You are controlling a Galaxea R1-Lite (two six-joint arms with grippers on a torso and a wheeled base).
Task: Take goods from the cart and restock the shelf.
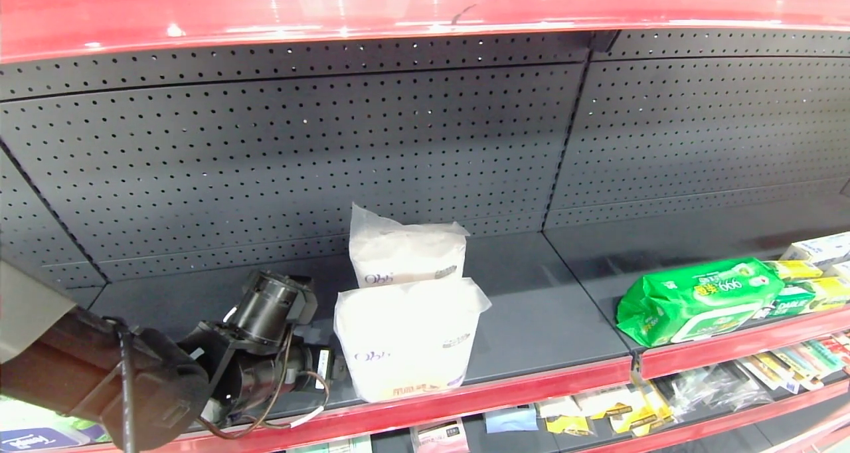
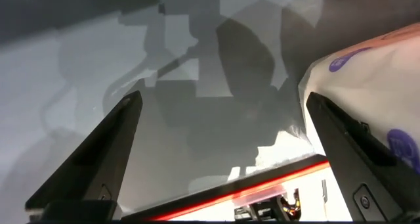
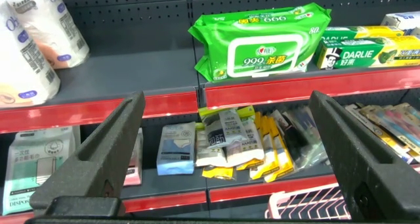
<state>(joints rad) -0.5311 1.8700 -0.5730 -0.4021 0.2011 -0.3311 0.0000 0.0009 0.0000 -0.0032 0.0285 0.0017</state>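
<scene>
At the middle of the head view, two white tissue packs stand upright on the dark shelf (image 1: pixel 531 307). The front pack (image 1: pixel 408 337) is right at the red front edge (image 1: pixel 551 381), and the rear pack (image 1: pixel 405 250) is just behind it at twelve o'clock, apparently touching. The left arm (image 1: pixel 252 347) comes in from eight o'clock of the front pack, its wrist low over the shelf floor just beside the pack. At three o'clock, in the next bay, a green wipes pack (image 1: pixel 697 297) lies flat near the edge, with boxes (image 1: pixel 817 267) just beyond it. Small packets (image 1: pixel 597 413) sit on the tier below.

From the left wrist, the left gripper (image 2: pixel 224 99) has its fingers spread wide over bare shelf floor, gripping nothing. The front pack sits close against the outer side of one finger (image 2: pixel 348 152) — whether they touch cannot be told. The red edge runs under the gripper.

From the right wrist, the right gripper (image 3: pixel 228 98) is also spread wide and holds nothing. It sits off the shelf, facing its front. Beyond its fingers lie the wipes pack, the boxes beside it and the two tissue packs in the neighbouring bay. One tier down are the packets — a blue one, grey ones, yellow ones. The rim of a pink basket (image 3: pixel 308 204) shows near the gripper.
</scene>
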